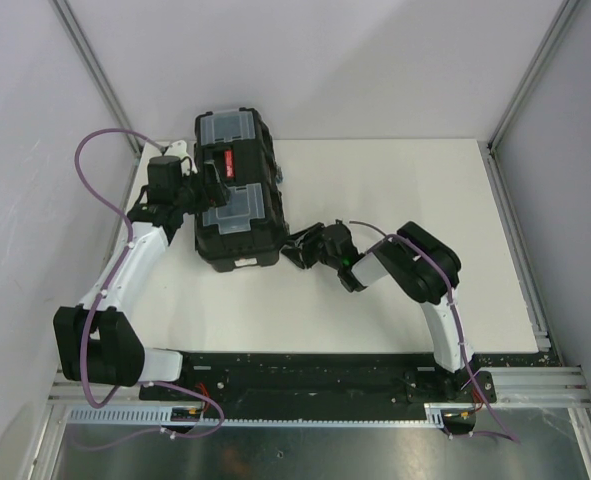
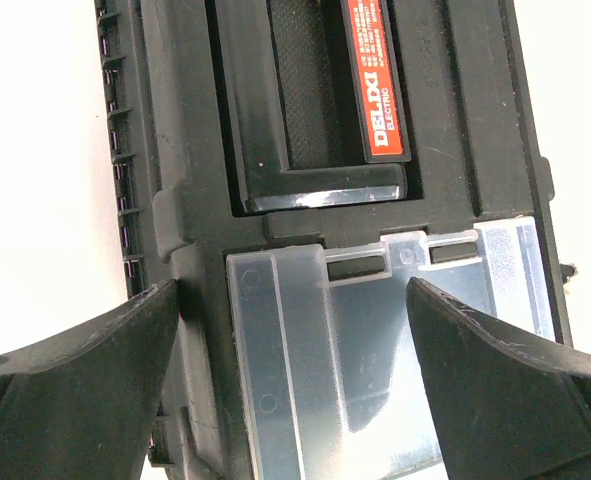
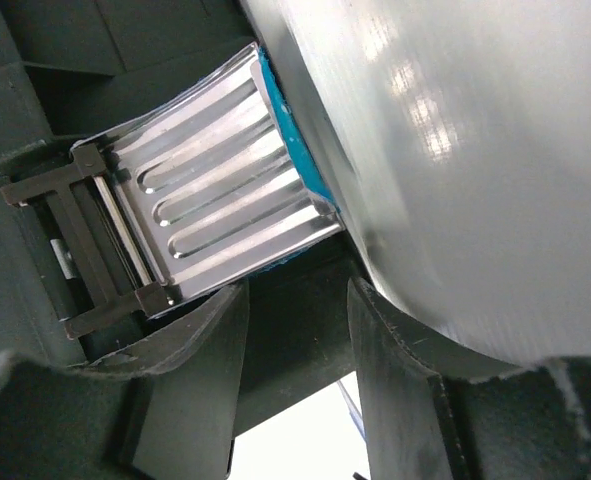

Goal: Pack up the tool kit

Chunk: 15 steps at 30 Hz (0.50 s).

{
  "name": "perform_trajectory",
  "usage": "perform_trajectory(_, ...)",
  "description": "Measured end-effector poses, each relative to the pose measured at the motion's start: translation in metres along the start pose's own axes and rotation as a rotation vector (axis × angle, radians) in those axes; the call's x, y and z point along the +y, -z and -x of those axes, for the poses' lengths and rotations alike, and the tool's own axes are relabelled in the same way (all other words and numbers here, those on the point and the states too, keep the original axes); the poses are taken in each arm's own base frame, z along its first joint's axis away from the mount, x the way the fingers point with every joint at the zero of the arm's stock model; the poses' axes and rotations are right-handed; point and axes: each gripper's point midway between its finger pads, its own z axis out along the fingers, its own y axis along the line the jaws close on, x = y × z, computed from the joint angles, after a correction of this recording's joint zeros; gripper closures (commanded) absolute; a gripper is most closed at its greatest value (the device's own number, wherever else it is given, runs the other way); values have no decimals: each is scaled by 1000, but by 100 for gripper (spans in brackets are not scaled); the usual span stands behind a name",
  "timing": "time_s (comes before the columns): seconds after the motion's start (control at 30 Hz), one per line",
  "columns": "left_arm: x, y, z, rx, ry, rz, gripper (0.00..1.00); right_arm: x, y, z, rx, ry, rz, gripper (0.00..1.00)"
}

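left gripper [image 2: 293,292]: spread wide, grasping nothing, hanging over the lid, blocks part of the near clear bin from above
toolbox [image 1: 245,240]: one, lid down, about 10 o'clock on the tabletop [image 1: 395,190], insides hidden
clear compartments [image 1: 225,125]: two, contents too blurry to tell
handle [image 1: 237,165]: one, red label
latch [image 3: 225,190]: one seen, ribbed metal over blue, far edge cut off
right gripper [image 1: 297,248]: box's 4 o'clock corner, fingers parted, nothing between, can't tell if touching the latch

toolbox [image 1: 237,195] blocking table's [image 1: 405,200] back-left corner, left tool [image 2: 293,290] over its lid, open tabletop to the right
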Motion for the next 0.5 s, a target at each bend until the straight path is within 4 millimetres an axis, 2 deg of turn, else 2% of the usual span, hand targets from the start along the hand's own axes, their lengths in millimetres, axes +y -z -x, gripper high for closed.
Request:
perform_trajectory(0.27, 1, -1, 1, -6, -2, 5, 5, 7, 1, 6, -43, -40, 37, 45)
perform_trajectory(0.5, 1, -1, 1, -6, -4, 5, 5, 8, 12, 18, -89, -54, 48, 44)
